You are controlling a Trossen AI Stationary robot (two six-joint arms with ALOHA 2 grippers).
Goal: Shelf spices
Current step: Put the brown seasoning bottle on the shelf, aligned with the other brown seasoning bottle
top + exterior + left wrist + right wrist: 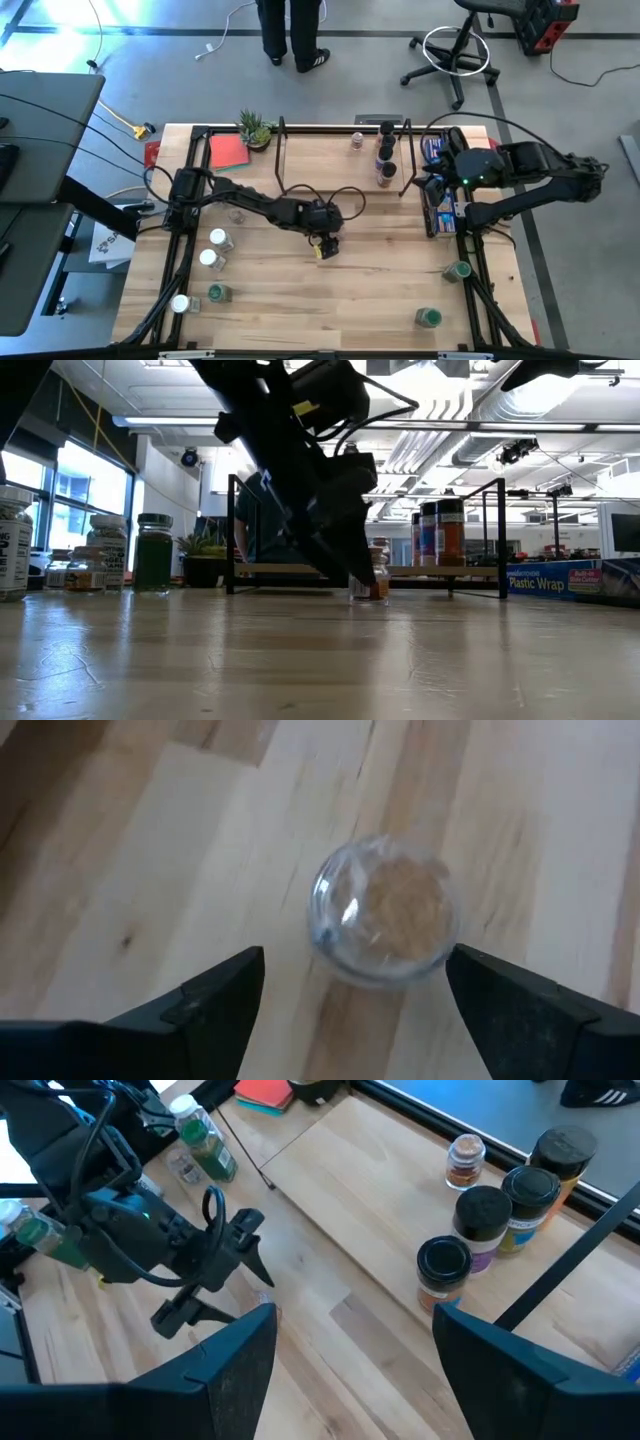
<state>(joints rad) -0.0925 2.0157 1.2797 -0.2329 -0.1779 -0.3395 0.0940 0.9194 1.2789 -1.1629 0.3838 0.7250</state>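
Spice jar [383,910], clear-topped in the left wrist view, stands free between the left gripper's [350,995] wide-open fingers.

A potted plant [254,128] stands beside a red card [229,151]; a long blue box [440,190] lies opposite.

"Plastic Wrap" on blue box [570,580].

Five jars [384,150] sit on the shelf [330,160] at the table's back, one jar [383,910] mid-table in front of it, more jars [210,255] front-left and two front-right.
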